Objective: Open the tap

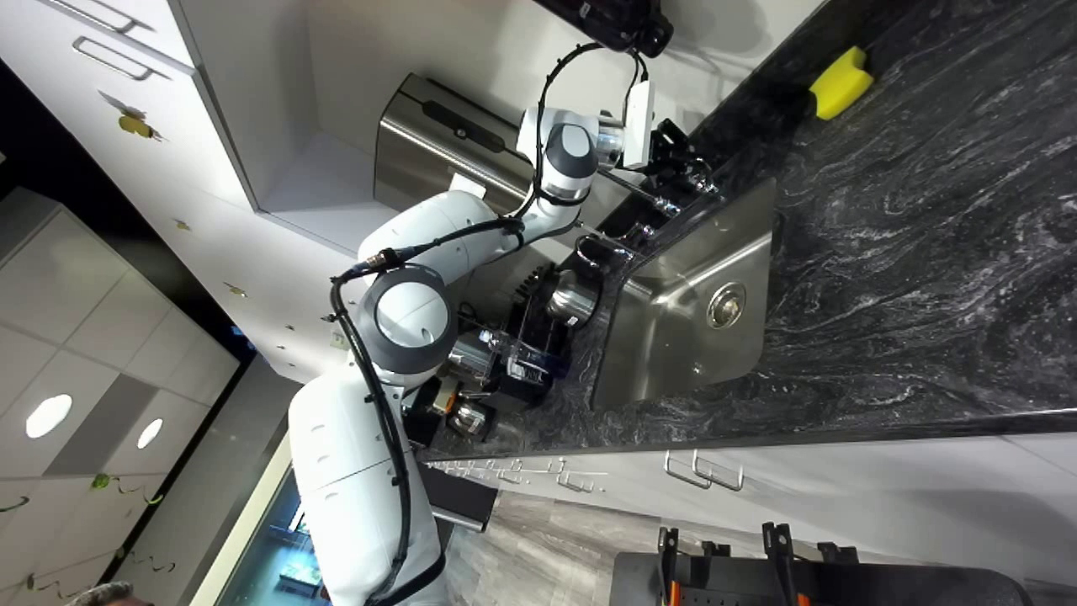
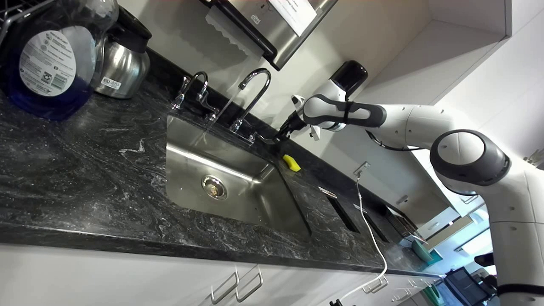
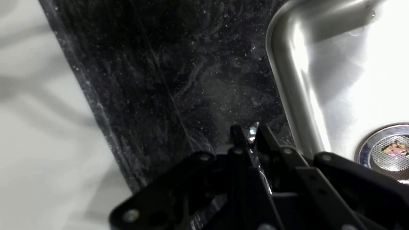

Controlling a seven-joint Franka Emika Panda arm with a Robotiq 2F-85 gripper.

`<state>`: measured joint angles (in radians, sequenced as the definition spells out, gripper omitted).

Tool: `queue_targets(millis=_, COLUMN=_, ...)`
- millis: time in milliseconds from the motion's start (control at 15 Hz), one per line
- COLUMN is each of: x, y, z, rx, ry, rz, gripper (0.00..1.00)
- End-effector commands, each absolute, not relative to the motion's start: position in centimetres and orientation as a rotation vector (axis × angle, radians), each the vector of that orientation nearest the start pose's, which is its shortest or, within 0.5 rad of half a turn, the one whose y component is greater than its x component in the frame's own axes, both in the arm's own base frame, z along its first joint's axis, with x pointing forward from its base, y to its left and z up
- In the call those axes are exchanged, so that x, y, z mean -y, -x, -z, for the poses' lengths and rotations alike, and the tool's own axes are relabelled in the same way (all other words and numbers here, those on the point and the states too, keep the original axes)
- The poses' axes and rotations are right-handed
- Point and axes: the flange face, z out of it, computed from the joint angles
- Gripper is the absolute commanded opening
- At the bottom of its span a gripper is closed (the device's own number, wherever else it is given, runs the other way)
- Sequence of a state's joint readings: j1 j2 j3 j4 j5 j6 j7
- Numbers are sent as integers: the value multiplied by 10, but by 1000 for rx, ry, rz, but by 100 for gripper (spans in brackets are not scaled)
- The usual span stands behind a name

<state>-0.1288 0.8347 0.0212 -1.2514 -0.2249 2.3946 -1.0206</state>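
Observation:
The chrome tap with an arched spout (image 2: 256,102) stands behind the steel sink (image 2: 272,191). Its base also shows in an exterior view (image 1: 668,207), partly behind the arm. My gripper (image 2: 279,135) is low at the tap's side lever (image 2: 264,140). In the wrist view the black gripper fingers (image 3: 250,135) stand close on both sides of the shiny lever (image 3: 252,131), which fills the narrow gap. Part of the lever is hidden by the fingers. A thin pale streak (image 2: 224,107), looking like running water, falls from the spout tip into the sink.
A second, smaller arched chrome tap (image 2: 203,75) stands beside it. A yellow sponge (image 2: 291,162) lies near the gripper. A steel towel dispenser (image 1: 454,143) hangs above. A steel jug (image 2: 123,70) and a blue soap bottle (image 2: 46,97) stand farther along the counter.

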Motion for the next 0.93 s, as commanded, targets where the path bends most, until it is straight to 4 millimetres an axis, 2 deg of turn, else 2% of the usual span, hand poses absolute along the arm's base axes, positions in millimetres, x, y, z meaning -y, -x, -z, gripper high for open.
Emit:
queue_targets(millis=0, x=76, y=-772, z=-303, rx=1663, ry=2907, rz=272, gripper=4)
queue_targets(millis=600, x=62, y=-762, z=-310, rx=1336, ry=3012, rz=251, gripper=4)
queue_targets(millis=867, x=69, y=-764, z=-315, rx=1279, ry=3037, rz=264, gripper=4)
